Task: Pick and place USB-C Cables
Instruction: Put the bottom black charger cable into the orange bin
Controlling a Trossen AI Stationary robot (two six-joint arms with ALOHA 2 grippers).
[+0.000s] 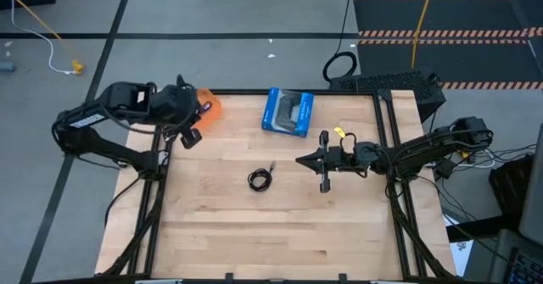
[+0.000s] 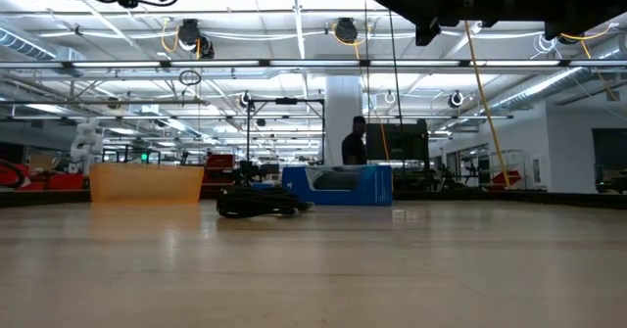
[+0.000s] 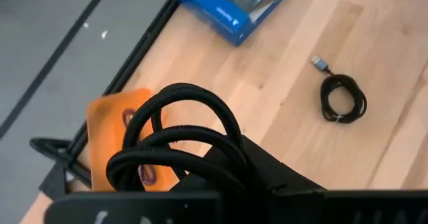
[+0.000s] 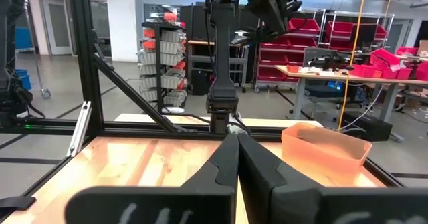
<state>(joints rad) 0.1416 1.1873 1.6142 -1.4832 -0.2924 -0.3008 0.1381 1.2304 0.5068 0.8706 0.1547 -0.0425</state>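
While the blue box (image 1: pixel 288 112) sits at the counter's (image 1: pixel 280 233) far edge, the left hand (image 1: pixel 192 136) hovers over the orange bin (image 1: pixel 209 107), pinching a coiled black cable (image 3: pixel 180 140). Another black cable (image 1: pixel 260 179) lies mid-counter, a purple one (image 3: pixel 137 147) is in the bin, and the right hand (image 1: pixel 299 159) hangs pressed together just right of centre.

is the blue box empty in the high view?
No. The blue box at the table's far edge holds a dark item in its tray, seen from above.

Left hand (image 3: pixel 221 164) fingertips hidden behind coiled black cable (image 3: pixel 180 137); orange bin (image 3: pixel 117 134) partly covered.
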